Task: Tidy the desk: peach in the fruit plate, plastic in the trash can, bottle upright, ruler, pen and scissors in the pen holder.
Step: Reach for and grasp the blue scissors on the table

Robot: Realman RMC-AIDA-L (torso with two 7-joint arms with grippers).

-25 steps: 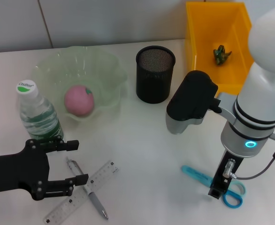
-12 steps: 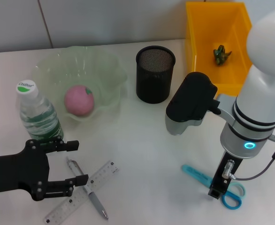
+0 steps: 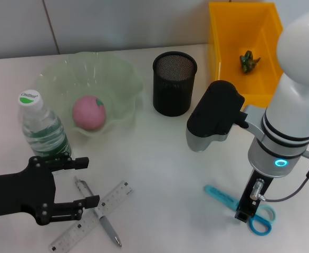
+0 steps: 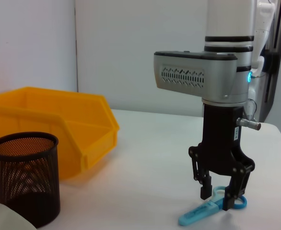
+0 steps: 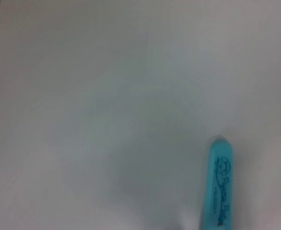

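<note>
The pink peach (image 3: 88, 112) lies in the green fruit plate (image 3: 124, 74). Left of the plate, the bottle (image 3: 40, 129) stands upright. A ruler (image 3: 91, 216) and a pen (image 3: 98, 213) lie crossed at the table's front left, just right of my open left gripper (image 3: 88, 182). Blue scissors (image 3: 225, 200) (image 4: 203, 212) (image 5: 220, 184) lie flat at the front right. My right gripper (image 4: 217, 195) points straight down over them, closed on the handle end, with a finger on each side. The black mesh pen holder (image 3: 174, 83) (image 4: 25, 175) is empty. Green plastic (image 3: 248, 60) lies in the yellow trash can (image 3: 221, 52).
The yellow trash can (image 4: 59, 127) stands at the back right, close beside the pen holder. My right arm's grey wrist housing (image 3: 215, 116) hangs above the table between the pen holder and the scissors. A pale wall runs behind the table.
My right gripper has closed slightly on the scissors. The left arm and the objects have stayed put.
</note>
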